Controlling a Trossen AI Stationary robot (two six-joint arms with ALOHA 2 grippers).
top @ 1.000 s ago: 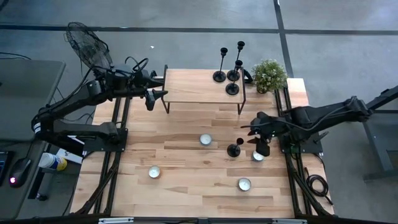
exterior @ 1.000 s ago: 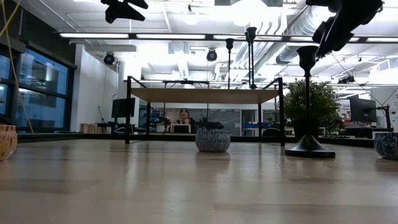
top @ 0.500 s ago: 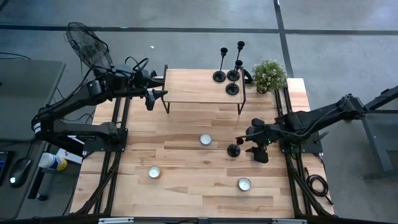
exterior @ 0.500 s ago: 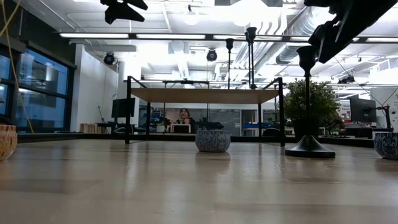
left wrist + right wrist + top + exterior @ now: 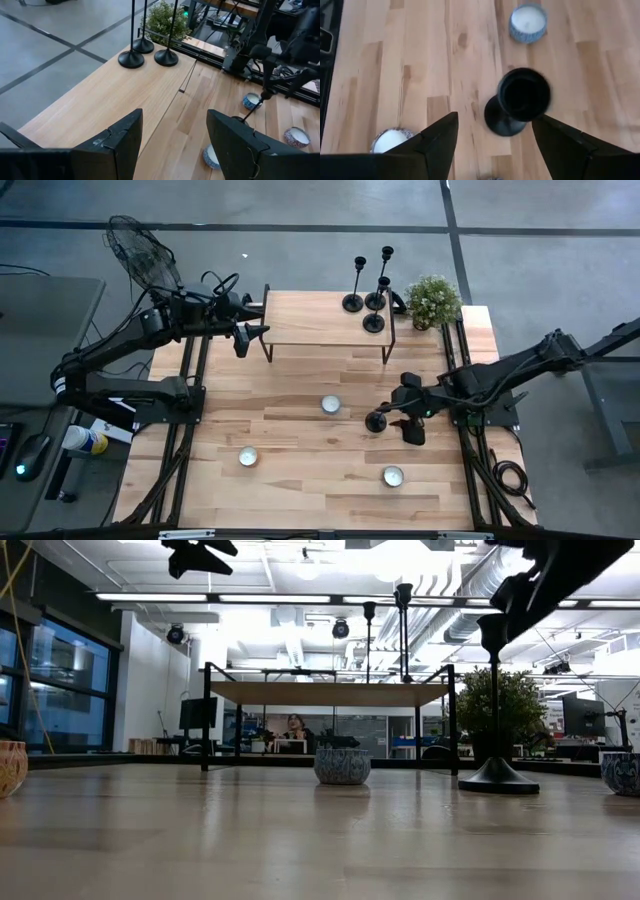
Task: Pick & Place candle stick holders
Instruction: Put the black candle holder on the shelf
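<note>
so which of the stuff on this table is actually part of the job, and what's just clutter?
Job:
- candlestick on the table, right hand open above it
- three candlesticks on the raised shelf

Clutter:
- tealight candles
- potted plant
- fan off the table's far left corner

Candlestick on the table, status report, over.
Right claw open above lone candlestick, not gripping. Left claw open, parked over shelf. Tealights nearby, none blocking.
</note>
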